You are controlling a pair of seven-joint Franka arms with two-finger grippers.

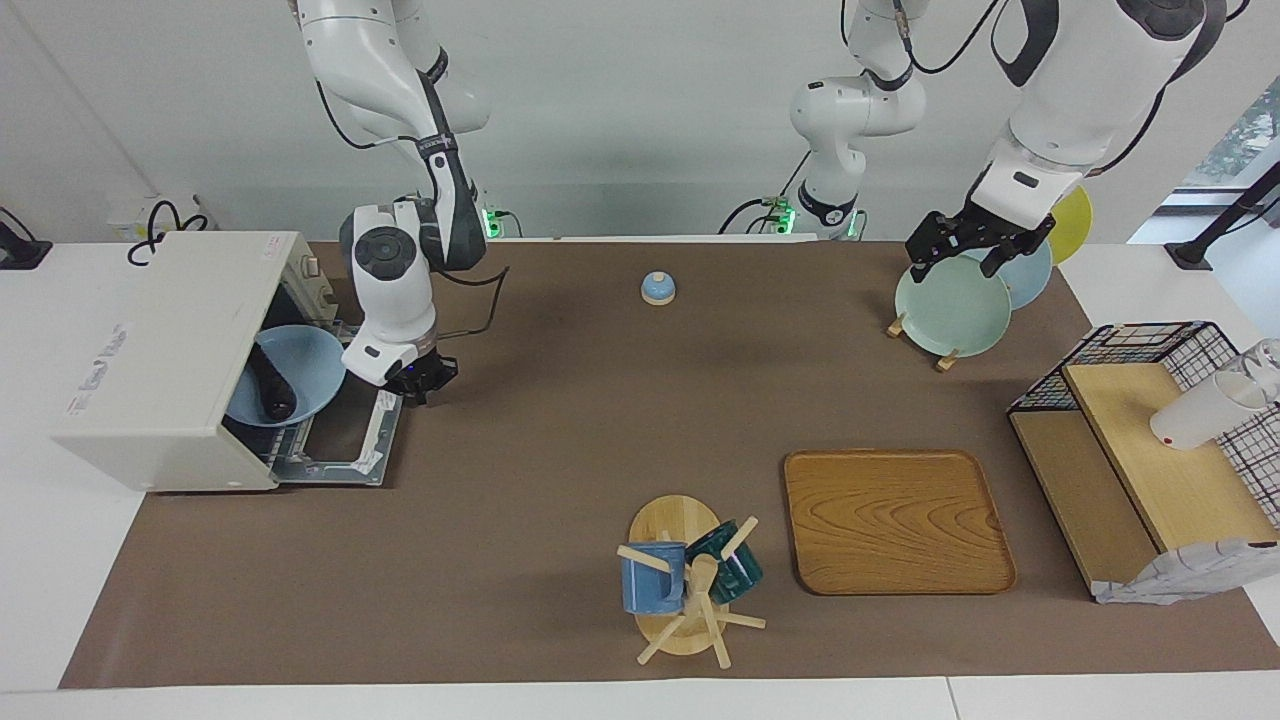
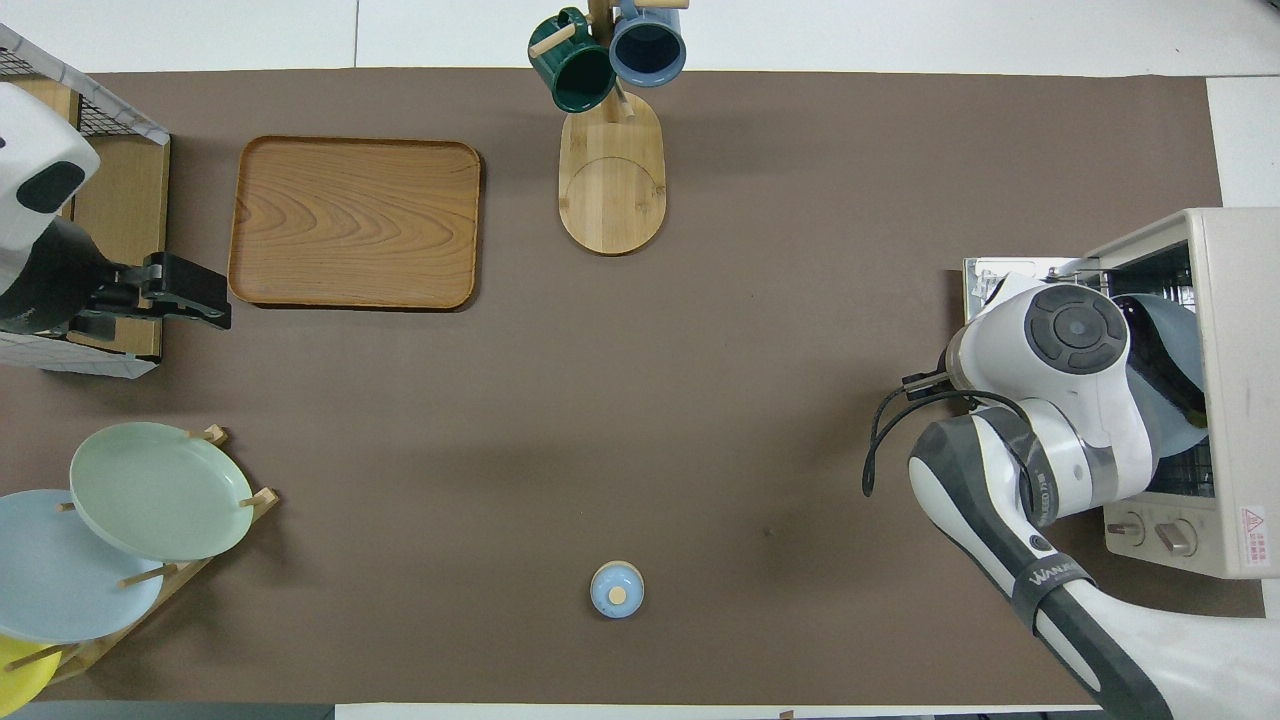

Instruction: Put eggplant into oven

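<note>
Now my right tool point(image 1: 424, 381), pressed together, hangs over the open door, eggplant point(image 1: 270, 385) already inside the oven point(image 1: 150, 350).

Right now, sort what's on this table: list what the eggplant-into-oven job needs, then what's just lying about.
Job:
- eggplant, lying in a blue bowl
- oven, door down, bowl in its mouth
- right gripper, shut, over the door's edge

Lying about:
- wooden tray
- mug tree
- plate rack
- small lidded jar
- wire shelf
</note>
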